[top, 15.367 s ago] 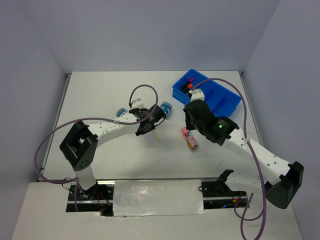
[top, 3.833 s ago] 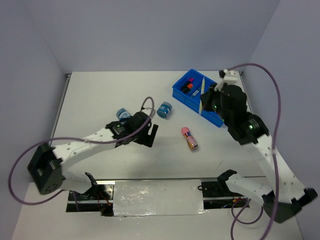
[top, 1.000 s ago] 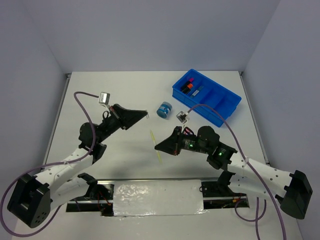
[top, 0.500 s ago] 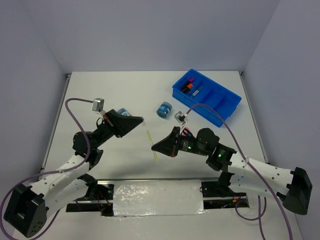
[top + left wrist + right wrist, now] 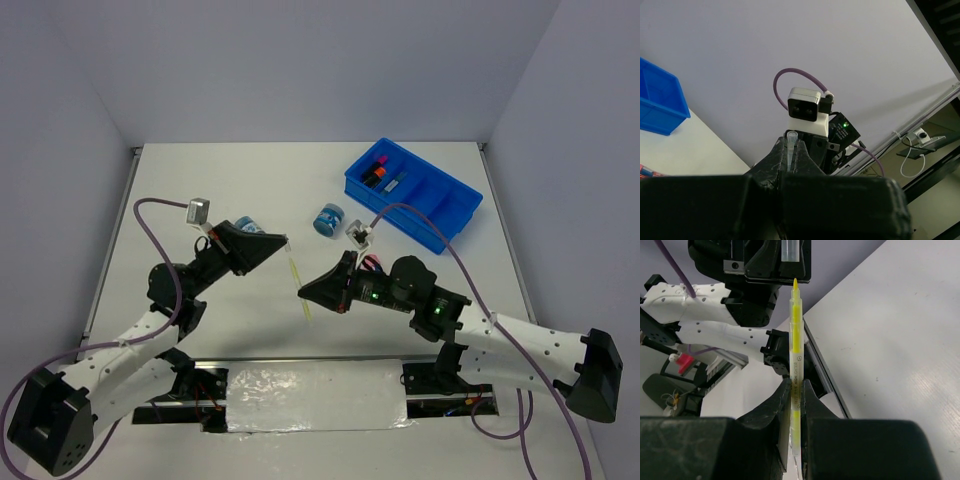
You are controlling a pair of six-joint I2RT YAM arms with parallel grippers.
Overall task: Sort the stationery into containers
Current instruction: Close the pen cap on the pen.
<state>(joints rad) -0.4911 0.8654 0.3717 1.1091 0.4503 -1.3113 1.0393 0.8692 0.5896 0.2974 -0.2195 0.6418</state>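
At seven o'clock from the blue tub (image 5: 327, 219), we risk the yellow pen (image 5: 796, 335), clamped in the right gripper (image 5: 795, 390), tilting past the clear cap (image 5: 790, 142) clamped in the left gripper (image 5: 790, 154).

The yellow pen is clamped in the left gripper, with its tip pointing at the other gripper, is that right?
Not quite. The yellow pen is clamped in the right gripper, not the left; the right wrist view shows it between those fingers. Its tip does point at the other one, the left gripper.

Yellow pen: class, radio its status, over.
Right jaws shut on yellow pen. Left jaws shut on clear cap. Tip short of cap, nothing between.
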